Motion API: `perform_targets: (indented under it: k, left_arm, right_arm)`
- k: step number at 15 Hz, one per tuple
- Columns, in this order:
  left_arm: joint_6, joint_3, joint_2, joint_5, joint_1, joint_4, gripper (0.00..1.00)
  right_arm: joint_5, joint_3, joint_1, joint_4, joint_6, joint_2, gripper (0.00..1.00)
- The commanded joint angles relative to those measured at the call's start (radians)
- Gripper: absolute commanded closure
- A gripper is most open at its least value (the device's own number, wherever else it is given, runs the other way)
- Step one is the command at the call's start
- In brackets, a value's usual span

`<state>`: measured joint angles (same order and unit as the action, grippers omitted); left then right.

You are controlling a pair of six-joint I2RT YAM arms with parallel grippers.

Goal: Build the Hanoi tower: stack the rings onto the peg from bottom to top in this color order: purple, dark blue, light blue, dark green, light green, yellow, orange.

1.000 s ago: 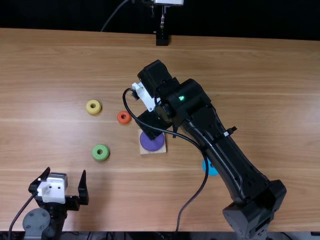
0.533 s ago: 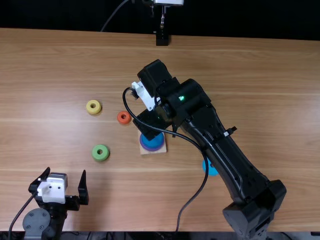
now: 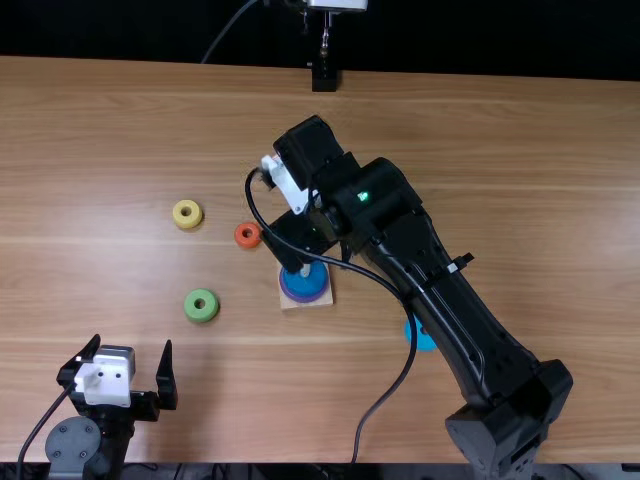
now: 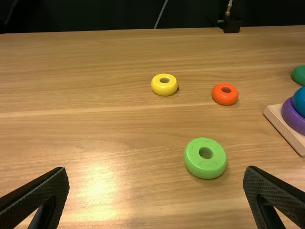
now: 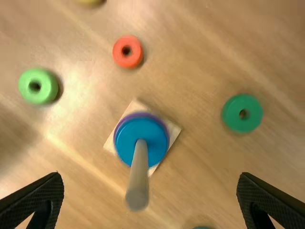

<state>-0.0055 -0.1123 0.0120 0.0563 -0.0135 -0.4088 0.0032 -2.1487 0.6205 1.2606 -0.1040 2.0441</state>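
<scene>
Taking the top view's far edge as 12 o'clock and the wooden base as our centre, we had a light brown table (image 3: 520, 150) stretched before us, its grain running in long pale streaks crosswise, with a soft glare near the left arm (image 3: 75, 445). Past its far edge the room sank into a dark backdrop (image 3: 480, 40).

The right arm (image 3: 440, 290) slanted in from 4 o'clock, its pincer (image 3: 305, 238) spread over the base. The left pincer (image 3: 133, 343), also spread, lay toward 8 o'clock.

At 12 o'clock on the far edge we saw a black fixture (image 3: 324, 76) with a metal stem, and a thin cable (image 3: 228, 28) toward 11.

The square wooden base (image 3: 326, 301) carried the purple ring (image 3: 303, 299), with the dark blue ring (image 3: 303, 282) on top. Near 4 o'clock lay the light blue ring (image 3: 423, 338), toward 1 or 2 the dark green ring (image 5: 233, 119), at 9 the light green ring (image 3: 192, 306), at 10 the yellow ring (image 3: 177, 214), and nearer, between 10 and 11, the orange ring (image 3: 239, 235). The slim pale peg (image 5: 138, 176) rose through the stack.
</scene>
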Motion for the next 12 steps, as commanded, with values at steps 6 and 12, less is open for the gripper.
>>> perform_targets:
  k: [6, 12]
  left_arm:
    - [-0.006, 0.112, -0.012, 0.004, -0.008, -0.077, 0.00]
    - [-0.006, 0.112, -0.012, 0.004, -0.008, -0.077, 0.00]
  right_arm:
    - [0.137, 0.079, -0.082, -0.061, 0.257, -0.108, 0.00]
    - [0.120, 0.426, -0.257, -0.041, 0.264, -0.332, 0.00]
